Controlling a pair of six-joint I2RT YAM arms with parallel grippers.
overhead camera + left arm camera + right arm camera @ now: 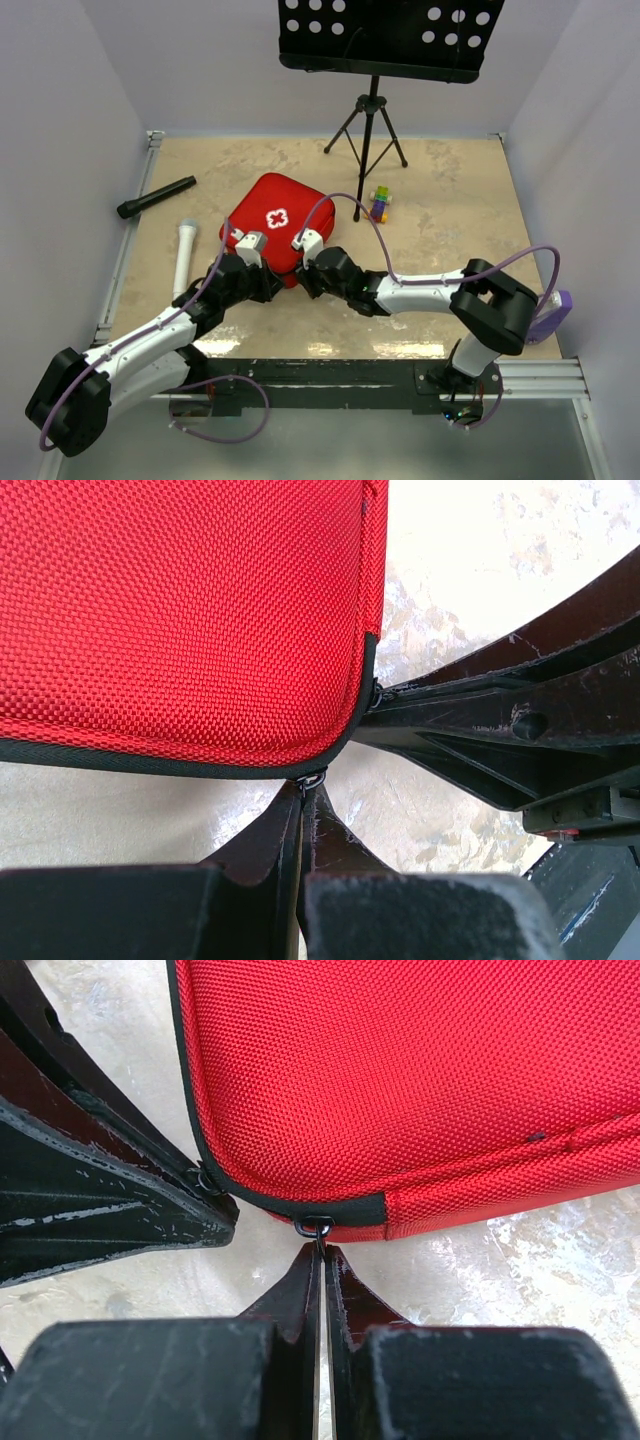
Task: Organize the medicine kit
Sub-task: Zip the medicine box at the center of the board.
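The medicine kit (274, 218) is a red fabric case with a white cross on its lid, lying zipped shut on the table. Both grippers meet at its near corner. My left gripper (308, 784) is shut on a small black zip pull (312, 778) at the case's black edge. My right gripper (322, 1248) is shut on a second zip pull (315, 1226), just beside the first. In the top view the left gripper (279, 281) and the right gripper (303, 276) nearly touch. The kit's contents are hidden.
A black flashlight (157, 197) and a white cylinder (185, 255) lie left of the kit. Small coloured toy blocks (380, 203) sit to its right, near a music stand's tripod (368, 130) at the back. White walls enclose the table on three sides.
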